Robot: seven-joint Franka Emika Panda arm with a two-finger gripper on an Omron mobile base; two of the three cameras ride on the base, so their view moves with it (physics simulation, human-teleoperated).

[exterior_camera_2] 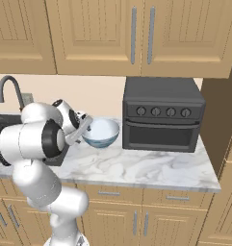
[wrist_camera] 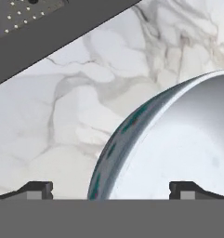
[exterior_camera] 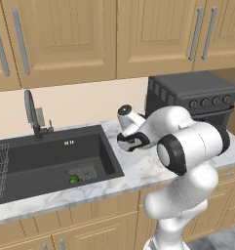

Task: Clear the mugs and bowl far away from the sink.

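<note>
Gripper [wrist_camera: 111, 189] wide open – straddling bowl [wrist_camera: 178, 148] rim, arm bent low.

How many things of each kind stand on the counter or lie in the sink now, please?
Bowl: 1
Toaster oven: 1
Small green thing in the sink: 1
Total: 3

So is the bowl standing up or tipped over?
Standing up. The bowl sits on the counter with its opening facing up, beside the toaster oven. Its whitish inside looks empty.
</note>
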